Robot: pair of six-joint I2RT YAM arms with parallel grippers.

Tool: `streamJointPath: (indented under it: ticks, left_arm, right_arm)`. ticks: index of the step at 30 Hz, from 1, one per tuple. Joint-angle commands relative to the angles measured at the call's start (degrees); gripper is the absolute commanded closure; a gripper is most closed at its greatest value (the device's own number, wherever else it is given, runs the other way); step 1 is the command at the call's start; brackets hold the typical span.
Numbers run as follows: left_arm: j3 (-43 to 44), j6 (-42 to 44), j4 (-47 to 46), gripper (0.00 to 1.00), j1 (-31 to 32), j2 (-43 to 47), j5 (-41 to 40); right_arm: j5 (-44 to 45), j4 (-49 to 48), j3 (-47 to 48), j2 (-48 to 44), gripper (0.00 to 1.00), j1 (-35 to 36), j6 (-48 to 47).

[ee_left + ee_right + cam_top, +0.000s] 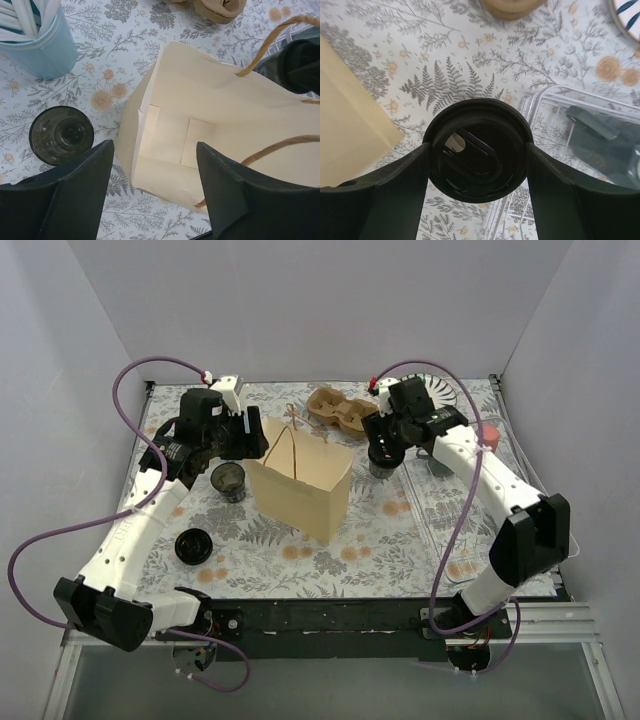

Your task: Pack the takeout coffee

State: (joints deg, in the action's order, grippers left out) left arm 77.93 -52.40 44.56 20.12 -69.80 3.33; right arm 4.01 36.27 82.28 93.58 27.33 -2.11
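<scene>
While right gripper (477,150) pinches the likely light, crushable cup (476,127) near its rim, left gripper (154,147) hangs spread.

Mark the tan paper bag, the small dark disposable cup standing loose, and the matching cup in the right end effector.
Tan paper bag (290,495): top external view, near side wall.
Loose small dark disposable cup (61,134): left wrist view, inner bottom.
Held dark disposable cup (479,150): right wrist view, inside its rim.

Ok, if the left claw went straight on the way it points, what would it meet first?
Probably the paper bag: the open left claw aims into its open top, so likely the bag's inside floor, though depth is unclear.
</scene>
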Motion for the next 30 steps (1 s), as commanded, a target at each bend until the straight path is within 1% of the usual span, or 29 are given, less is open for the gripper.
streamJointPath:
  ticks: [1, 8, 9, 10, 13, 16, 17, 21, 22, 25, 26, 28, 29, 30]
  left_arm:
    - [3.6, -0.1, 0.3, 0.37, 0.2, -1.7, -2.3]
    - [5.3, -2.0, 0.3, 0.38, 0.2, -2.8, -2.6]
    - [5.5, -2.5, 0.8, 0.37, 0.2, -3.1, -2.6]
    - [5.7, -2.7, 1.1, 0.37, 0.2, -3.3, -4.5]
    - [7.1, -4.1, 2.4, 0.37, 0.1, -4.5, -6.4]
    - [8.7, -5.6, 4.0, 0.37, -0.1, -5.7, -6.9]
    - [9.2, -5.9, 4.1, 0.37, -0.1, -5.9, -6.9]
    - [10.5, -6.7, 5.5, 0.41, -0.4, -6.6, -7.8]
    - [10.7, -6.7, 5.7, 0.44, -0.4, -6.8, -8.1]
    - [10.8, -6.5, 6.0, 0.49, -0.5, -6.8, -7.9]
    - [10.8, -6.0, 5.9, 0.54, -0.5, -6.8, -7.3]
    - [9.6, -5.0, 4.9, 0.59, -0.5, -6.1, -4.1]
    - [9.2, -4.6, 3.7, 0.63, -0.5, -5.4, -3.4]
    - [8.6, -4.2, 3.2, 0.65, -0.4, -4.9, -1.1]
  right_arm:
    - [-0.9, 4.5, 6.7, -8.8, 0.42, -0.2, 0.3]
    - [-2.9, 10.3, 17.0, -15.9, 0.43, 1.9, 0.8]
    - [-3.7, 10.4, 18.2, -16.9, 0.43, 2.3, 0.9]
    - [-7.5, 10.2, 19.6, -17.5, 0.43, 2.6, 1.1]
    - [-12.3, 9.0, 21.8, -19.1, 0.44, 5.3, 1.7]
    - [-14.1, 6.6, 22.1, -20.5, 0.44, 8.2, 1.7]
    - [-14.6, 5.2, 22.0, -20.6, 0.45, 9.0, 3.6]
    - [-13.8, 3.9, 21.8, -19.7, 0.45, 14.1, 4.5]
    - [-12.5, 3.5, 21.5, -19.5, 0.45, 16.0, 4.5]
    - [-11.1, 2.4, 19.9, -18.8, 0.45, 18.4, 4.5]
    - [-10.5, 1.5, 19.3, -18.7, 0.45, 19.1, 4.5]
    - [-9.0, 0.4, 17.0, -18.8, 0.45, 20.2, 4.1]
    - [-8.8, -0.8, 16.3, -18.8, 0.45, 20.5, 4.0]
    - [-8.7, -1.4, 14.8, -18.9, 0.45, 20.6, 3.6]
